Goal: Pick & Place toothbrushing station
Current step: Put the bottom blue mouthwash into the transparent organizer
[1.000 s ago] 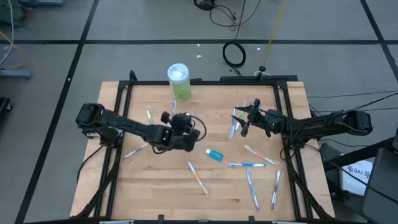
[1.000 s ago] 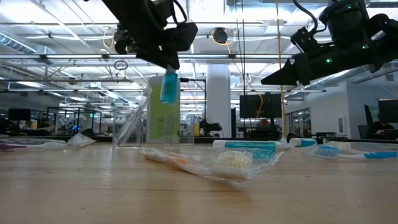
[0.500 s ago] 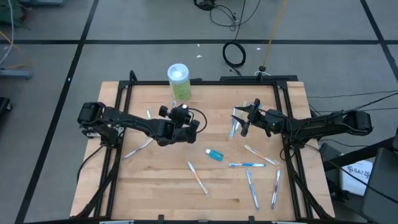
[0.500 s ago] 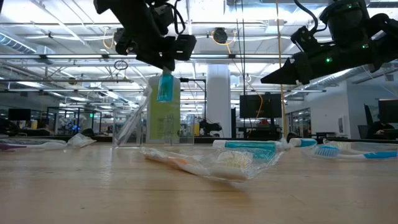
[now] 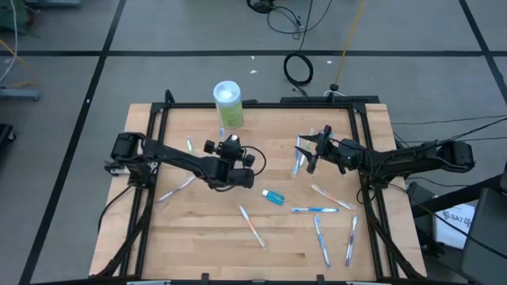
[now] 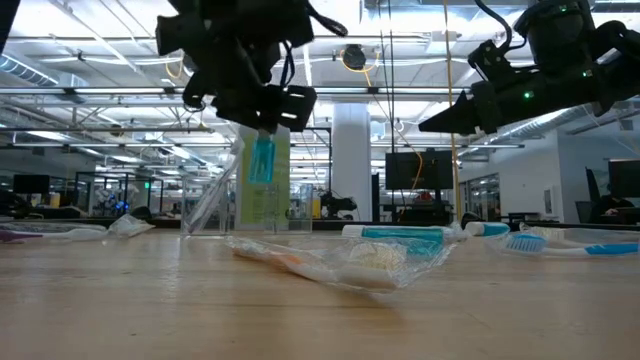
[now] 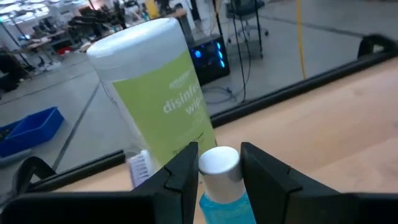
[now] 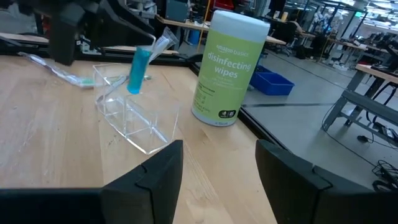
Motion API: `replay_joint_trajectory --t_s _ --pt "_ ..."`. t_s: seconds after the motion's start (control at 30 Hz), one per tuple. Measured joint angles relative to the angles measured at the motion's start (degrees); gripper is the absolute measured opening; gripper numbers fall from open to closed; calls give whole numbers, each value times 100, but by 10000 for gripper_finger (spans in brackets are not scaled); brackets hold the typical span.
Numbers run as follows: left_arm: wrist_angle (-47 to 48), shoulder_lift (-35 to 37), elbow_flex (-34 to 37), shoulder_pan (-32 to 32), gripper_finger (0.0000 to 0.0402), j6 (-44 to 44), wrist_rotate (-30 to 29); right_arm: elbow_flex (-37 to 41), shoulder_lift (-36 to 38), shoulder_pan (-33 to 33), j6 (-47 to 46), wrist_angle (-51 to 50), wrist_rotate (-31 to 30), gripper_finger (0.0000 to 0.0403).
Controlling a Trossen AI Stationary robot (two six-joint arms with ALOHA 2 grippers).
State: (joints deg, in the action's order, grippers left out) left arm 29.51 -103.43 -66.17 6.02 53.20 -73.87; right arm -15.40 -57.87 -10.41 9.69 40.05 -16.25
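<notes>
The wooden table [image 5: 198,229] stands on a grey floor in a big room with desks and ceiling lights. Two blue tubes show: one [image 6: 262,160] hangs pinched in the left gripper [image 6: 264,118] above the clear cup [image 8: 134,121], one [image 5: 273,197] lies mid-table. About eight toothbrushes [image 5: 252,226] lie scattered. One green wipes can [image 5: 227,103] stands behind. The right gripper [image 5: 310,150] waits with jaws apart, holding nothing.

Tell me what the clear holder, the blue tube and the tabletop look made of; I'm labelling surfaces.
Clear holder: likely rigid transparent plastic, glossy; the table shows through it. Blue tube, held in the left tool: translucent plastic, smooth white cap. Tabletop: pale wood, matte, visible grain.
</notes>
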Motion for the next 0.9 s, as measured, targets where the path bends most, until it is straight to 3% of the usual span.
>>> replay_joint_trajectory --t_s 0.5,0.9 --pt "401 -218 6 0 113 676 -293 0 0 -2 0 4 4 196" --pt "182 -218 721 92 113 1599 -681 0 0 -2 0 4 7 196"
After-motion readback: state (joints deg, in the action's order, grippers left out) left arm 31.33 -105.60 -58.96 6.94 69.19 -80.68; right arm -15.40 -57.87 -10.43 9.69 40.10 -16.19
